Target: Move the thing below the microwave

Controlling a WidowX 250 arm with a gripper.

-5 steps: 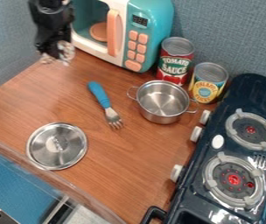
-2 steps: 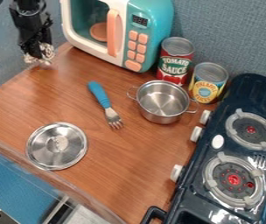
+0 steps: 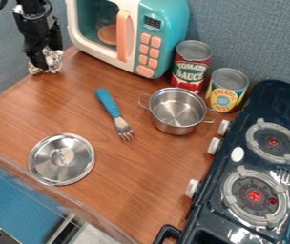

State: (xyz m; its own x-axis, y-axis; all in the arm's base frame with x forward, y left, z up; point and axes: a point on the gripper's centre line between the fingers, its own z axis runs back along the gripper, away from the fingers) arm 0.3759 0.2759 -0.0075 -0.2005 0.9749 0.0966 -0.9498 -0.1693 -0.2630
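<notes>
My gripper (image 3: 44, 64): above the counter (image 3: 20, 114), near the microwave (image 3: 167, 21) | state: apart or together, I cannot tell | blue-handled fork (image 3: 107, 101): on the counter, between me and the pot (image 3: 176, 127) | lid (image 3: 48, 169): flat, farther from me than the fork
</notes>
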